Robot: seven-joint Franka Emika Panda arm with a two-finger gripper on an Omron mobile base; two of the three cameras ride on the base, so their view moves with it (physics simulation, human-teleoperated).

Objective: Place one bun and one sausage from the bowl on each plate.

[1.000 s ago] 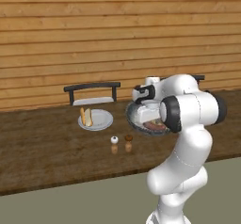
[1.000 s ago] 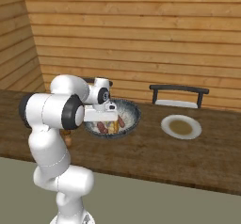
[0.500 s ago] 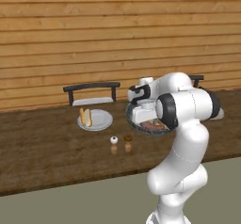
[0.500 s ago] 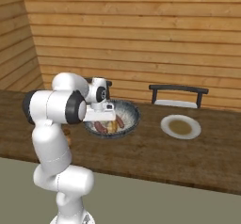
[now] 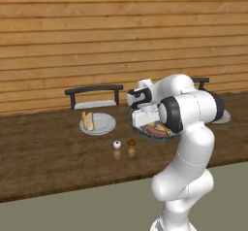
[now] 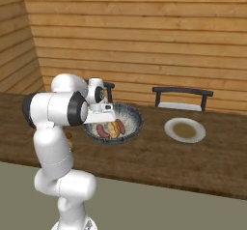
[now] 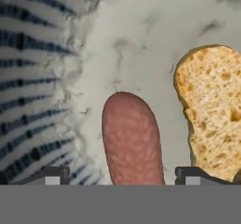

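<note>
Speckled bowl (image 6: 135,118) with sausage (image 7: 132,140), bun (image 7: 212,110)

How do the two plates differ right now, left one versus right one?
The left plate already carries a bun, lying at its left side; the right plate carries no food. The left plate sits in front of the left chair, with the two shakers just before it; the right plate sits in front of the right chair. Both are small, round and pale, on the same wooden counter.
</note>
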